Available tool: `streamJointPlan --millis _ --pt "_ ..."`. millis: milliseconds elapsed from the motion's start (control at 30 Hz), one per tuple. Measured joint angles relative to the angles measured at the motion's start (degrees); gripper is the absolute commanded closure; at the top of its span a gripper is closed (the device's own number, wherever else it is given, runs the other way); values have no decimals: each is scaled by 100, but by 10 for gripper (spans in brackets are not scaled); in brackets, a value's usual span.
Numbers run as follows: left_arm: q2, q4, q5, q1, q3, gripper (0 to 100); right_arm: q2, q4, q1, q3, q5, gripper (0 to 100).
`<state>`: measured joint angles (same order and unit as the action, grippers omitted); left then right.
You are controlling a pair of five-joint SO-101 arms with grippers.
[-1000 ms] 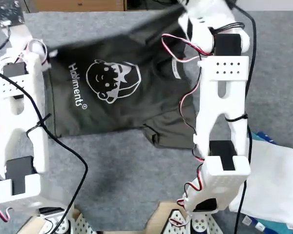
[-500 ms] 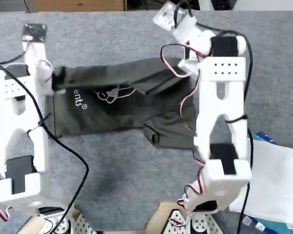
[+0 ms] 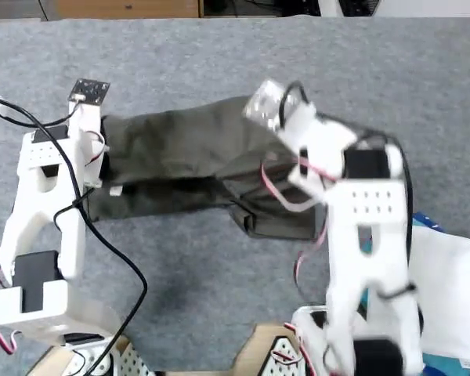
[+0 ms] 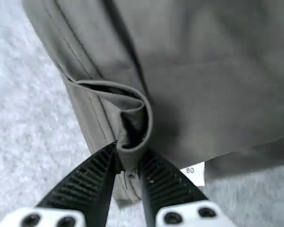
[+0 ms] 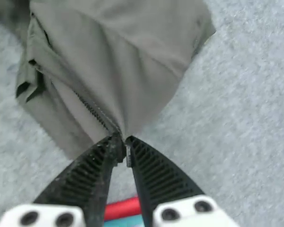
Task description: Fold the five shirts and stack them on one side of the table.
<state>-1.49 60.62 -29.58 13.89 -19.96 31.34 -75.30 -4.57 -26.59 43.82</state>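
Left hand (image 4: 128,158): narrow, its two black ribbed fingers (image 4: 92,177) pinched on a rolled fold of fabric at the hemmed edge of the shirt.
Right hand (image 5: 123,142): narrow as well, the fingertips nearly meeting on a thin edge of the same garment, where a stitched seam runs up to them.
Dark olive shirt (image 3: 180,149): lies on the desk between the two arms, doubled over on itself into a long band with the plain side up. In the high view one end meets the left hand and the other end runs under the right arm. Beside the right arm a crumpled part, possibly a sleeve, sticks out toward the near edge.
Writing and labels: a small white tag (image 4: 193,171) pokes out from under the shirt's edge just beside the left hand. It bears small dark print. In the high view the tag is a pale fleck at the lower corner of the shirt, next to the left arm. No printed design shows on the upturned fabric.
Stitching: two parallel lines of thread follow the hem that the left hand grips.
Desk (image 3: 180,266): covered in grey, felt-like material.
Stack of folded cloth (image 3: 454,290): white on top with a teal edge beneath, at the desk's right side near the right arm's base, well apart from the olive shirt.
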Motion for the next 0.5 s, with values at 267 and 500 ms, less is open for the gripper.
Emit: streamJointPlan --millis 267,500 --pt "1099 53 -316 -70 -932 981 721 26 343 -1011 88 995" --pt "1266 -756 -316 -70 -1846 980 738 105 369 -1380 308 995"
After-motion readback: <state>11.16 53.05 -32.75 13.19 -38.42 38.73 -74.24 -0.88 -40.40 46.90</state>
